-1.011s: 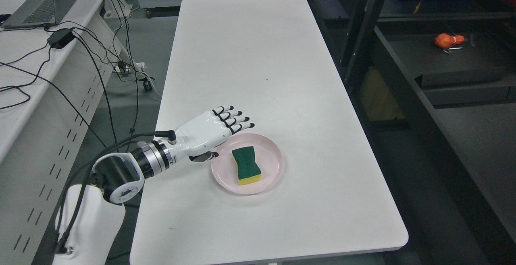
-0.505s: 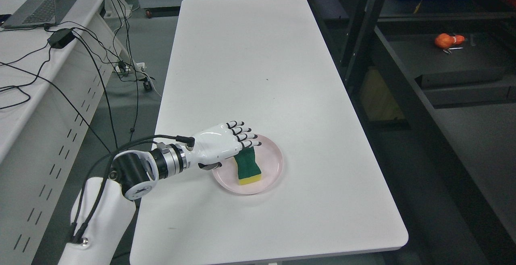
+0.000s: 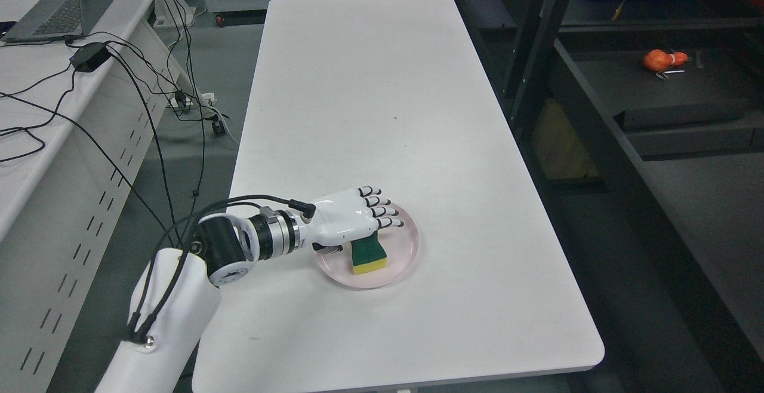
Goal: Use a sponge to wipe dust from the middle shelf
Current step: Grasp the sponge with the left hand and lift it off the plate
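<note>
so you were barely started: your left hand [image 3: 352,221] hung over the sponge [image 3: 367,252] in the pink plate [image 3: 401,257], fingers [image 3: 382,211] spread, nothing gripped, and the dark shelf [image 3: 674,91] looked unwiped

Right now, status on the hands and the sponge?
Left hand over the green-and-yellow sponge, fingers spread, no grasp yet. Sponge lies in the round pink plate on the white table. Right hand out of view. Nothing blocking.

Long white rectangular worktop [image 3: 370,100] bare beyond the shallow round pink plate [image 3: 401,255], white robot left hand [image 3: 352,223] covering the plate's far-left side, dark metal shelf frame [image 3: 537,58] close along the right edge
</note>
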Robot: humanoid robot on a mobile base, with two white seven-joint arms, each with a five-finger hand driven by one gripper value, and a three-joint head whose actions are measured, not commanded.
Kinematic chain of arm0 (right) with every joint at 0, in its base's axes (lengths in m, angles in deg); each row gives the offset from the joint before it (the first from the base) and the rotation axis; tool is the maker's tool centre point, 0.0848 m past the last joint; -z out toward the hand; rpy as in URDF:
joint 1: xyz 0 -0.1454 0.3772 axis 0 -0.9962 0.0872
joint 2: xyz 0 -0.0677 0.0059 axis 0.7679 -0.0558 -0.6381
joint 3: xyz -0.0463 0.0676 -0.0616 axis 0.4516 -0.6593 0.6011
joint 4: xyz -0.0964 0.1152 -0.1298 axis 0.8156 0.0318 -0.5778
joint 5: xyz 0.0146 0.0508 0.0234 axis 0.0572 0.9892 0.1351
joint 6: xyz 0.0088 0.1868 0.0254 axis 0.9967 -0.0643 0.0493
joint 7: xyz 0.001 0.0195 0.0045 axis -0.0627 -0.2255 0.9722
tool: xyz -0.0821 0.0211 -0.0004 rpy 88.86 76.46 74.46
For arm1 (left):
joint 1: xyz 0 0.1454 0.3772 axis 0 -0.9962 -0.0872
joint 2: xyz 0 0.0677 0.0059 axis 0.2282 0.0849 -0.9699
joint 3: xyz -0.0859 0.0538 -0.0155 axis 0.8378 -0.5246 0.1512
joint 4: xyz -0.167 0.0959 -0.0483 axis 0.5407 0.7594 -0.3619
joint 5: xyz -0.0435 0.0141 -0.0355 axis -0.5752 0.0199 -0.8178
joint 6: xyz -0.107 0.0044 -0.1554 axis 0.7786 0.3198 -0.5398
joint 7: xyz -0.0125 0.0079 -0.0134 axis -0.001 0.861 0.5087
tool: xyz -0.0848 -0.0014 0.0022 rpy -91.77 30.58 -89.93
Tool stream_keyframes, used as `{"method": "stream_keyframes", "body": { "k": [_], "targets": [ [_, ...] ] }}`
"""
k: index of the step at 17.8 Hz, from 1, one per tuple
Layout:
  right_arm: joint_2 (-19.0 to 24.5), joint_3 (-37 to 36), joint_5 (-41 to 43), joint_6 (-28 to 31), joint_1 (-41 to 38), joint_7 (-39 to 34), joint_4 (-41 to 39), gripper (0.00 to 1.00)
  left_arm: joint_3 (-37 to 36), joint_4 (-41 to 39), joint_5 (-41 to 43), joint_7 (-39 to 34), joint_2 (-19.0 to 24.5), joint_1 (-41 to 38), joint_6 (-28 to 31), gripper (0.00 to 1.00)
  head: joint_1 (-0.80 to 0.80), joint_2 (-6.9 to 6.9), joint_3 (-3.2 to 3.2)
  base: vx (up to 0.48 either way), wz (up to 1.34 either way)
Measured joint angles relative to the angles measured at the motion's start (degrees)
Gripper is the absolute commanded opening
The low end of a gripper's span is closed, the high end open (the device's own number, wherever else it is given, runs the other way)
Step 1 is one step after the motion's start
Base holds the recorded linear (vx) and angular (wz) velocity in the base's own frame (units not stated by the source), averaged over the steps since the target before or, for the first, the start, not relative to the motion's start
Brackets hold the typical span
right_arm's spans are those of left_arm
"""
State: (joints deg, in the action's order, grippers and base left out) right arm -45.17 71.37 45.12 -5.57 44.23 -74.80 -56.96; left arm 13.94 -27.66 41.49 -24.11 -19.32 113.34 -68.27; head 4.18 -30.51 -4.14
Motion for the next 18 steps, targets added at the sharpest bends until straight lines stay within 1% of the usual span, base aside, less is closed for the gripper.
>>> {"method": "stream_keyframes", "body": {
  "k": [4,8,11,13,15,18],
  "targets": [
    [0.0,0.0,0.0,0.0,0.0,0.0,0.0,1.0,-1.61,0.72,0.09,1.98,-0.43,0.18,-0.09,0.91,0.0,0.0,0.0,0.0,0.0],
    [0.0,0.0,0.0,0.0,0.0,0.0,0.0,1.0,-2.52,1.14,0.12,2.73,-0.68,0.19,-0.13,0.81,0.0,0.0,0.0,0.001,0.01],
    [0.0,0.0,0.0,0.0,-0.01,0.0,0.0,1.0,-2.74,1.41,0.13,3.09,-0.85,-0.04,-0.07,0.7,0.0,0.0,0.0,0.004,0.03],
    [0.0,0.0,0.0,0.0,0.0,0.01,0.0,1.0,-2.6,1.63,0.16,4.16,-0.99,-0.34,-0.07,0.61,0.0,0.0,0.0,0.006,0.05],
    [0.0,0.0,0.0,0.0,-0.01,0.02,0.0,1.0,-2.19,1.76,0.12,4.42,-1.06,-0.48,-0.07,0.49,0.0,0.0,0.0,0.0,0.0],
    [0.0,0.0,0.0,0.0,0.0,0.03,0.0,1.0,-1.01,1.97,-0.22,4.69,-1.51,-0.66,-0.05,0.4,0.0,0.0,0.0,0.0,0.0]
  ]
}}
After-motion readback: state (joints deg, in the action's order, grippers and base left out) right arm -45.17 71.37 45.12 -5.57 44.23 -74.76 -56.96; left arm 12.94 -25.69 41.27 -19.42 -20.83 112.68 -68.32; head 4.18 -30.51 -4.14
